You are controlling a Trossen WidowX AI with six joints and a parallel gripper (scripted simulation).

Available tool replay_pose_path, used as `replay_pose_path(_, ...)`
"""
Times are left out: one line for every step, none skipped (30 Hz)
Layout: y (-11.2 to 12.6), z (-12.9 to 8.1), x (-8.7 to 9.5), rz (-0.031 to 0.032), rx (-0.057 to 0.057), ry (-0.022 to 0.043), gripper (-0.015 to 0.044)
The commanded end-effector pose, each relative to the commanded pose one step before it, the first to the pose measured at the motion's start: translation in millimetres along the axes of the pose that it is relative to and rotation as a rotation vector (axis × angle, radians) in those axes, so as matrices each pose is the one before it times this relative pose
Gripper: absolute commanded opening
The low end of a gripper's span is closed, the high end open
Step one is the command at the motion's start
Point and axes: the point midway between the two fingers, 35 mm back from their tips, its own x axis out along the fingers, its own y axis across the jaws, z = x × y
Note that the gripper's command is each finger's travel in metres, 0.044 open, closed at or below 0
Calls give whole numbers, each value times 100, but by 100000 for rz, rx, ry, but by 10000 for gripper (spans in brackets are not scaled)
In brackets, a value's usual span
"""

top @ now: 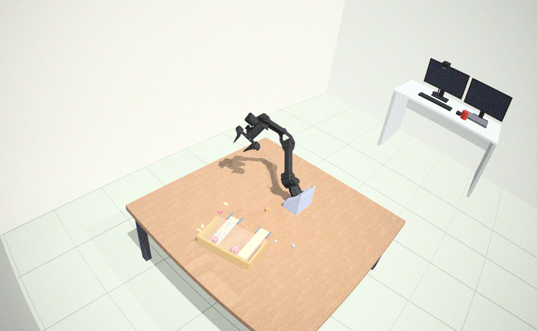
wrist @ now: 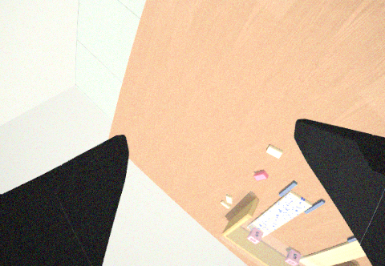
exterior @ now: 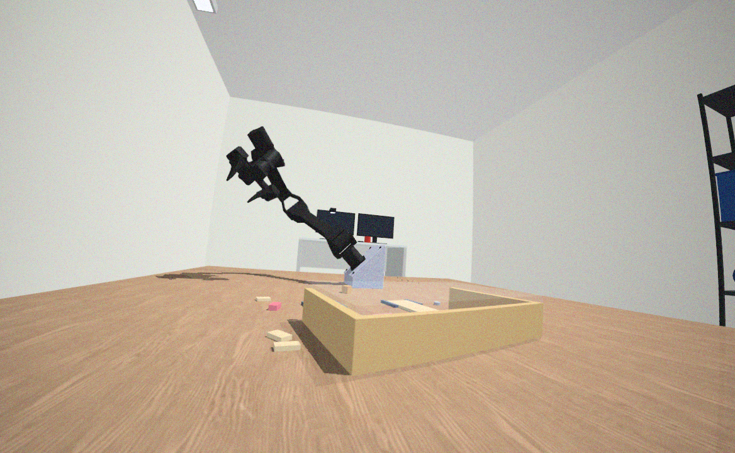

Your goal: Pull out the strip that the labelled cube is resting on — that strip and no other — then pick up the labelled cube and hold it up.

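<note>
A speckled strip (top: 225, 229) (wrist: 281, 215) and a plain cream strip (top: 254, 243) (wrist: 333, 254) lie in the low yellow tray (top: 222, 252) (exterior: 443, 338) (wrist: 237, 226), their outer ends between blue bars. One pink cube (top: 214, 239) (wrist: 255, 235) is at the inner end of the speckled strip. Another pink cube (top: 234, 249) (wrist: 293, 256) is at the plain strip's inner end; whether it touches that strip I cannot tell. Both cubes show dark marks, too small to read. The tray wall hides them in the exterior view. My gripper (top: 239, 146) (exterior: 238, 190) (wrist: 212, 135) is open and empty, high above the table, away from the tray.
A pink block (top: 219, 212) (exterior: 274, 306) (wrist: 261, 175) and a cream block (top: 225, 203) (exterior: 263, 299) (wrist: 274, 151) lie outside the tray, with more cream blocks by its side. A small orange block (top: 267, 209) (exterior: 346, 289) lies between tray and arm base. Two pale bits lie beyond the plain strip.
</note>
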Motion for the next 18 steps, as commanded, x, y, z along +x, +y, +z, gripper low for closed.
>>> replay_pose_path(48,-289,106,60,-1299,285,400)
replay_pose_path(139,-867,312,201,-3897,849,400)
replay_pose_path(237,-1441,505,402,-6497,1395,400)
replay_pose_path(318,-1748,594,604,-7934,1664,400)
replay_pose_path(363,-1732,572,724,-7942,1613,400)
replay_pose_path(408,-1713,548,840,-7947,1552,400)
replay_pose_path(452,-1693,524,951,-7951,1483,400)
replay_pose_path(384,-1266,384,792,-6037,1074,400)
replay_pose_path(443,-1364,400,929,-6576,1116,400)
replay_pose_path(496,-1419,402,1048,-6929,1110,400)
replay_pose_path(532,-1408,384,1124,-6981,1045,400)
replay_pose_path(552,-1356,356,1161,-6834,949,400)
replay_pose_path(561,-1285,324,1172,-6587,841,400)
replay_pose_path(563,-1206,292,1164,-6296,734,400)
replay_pose_path(564,-1136,264,1152,-6038,638,400)
replay_pose_path(568,-1081,241,1148,-5855,555,400)
replay_pose_path(577,-1041,221,1152,-5748,483,400)
replay_pose_path(597,-1026,207,1180,-5776,422,400)
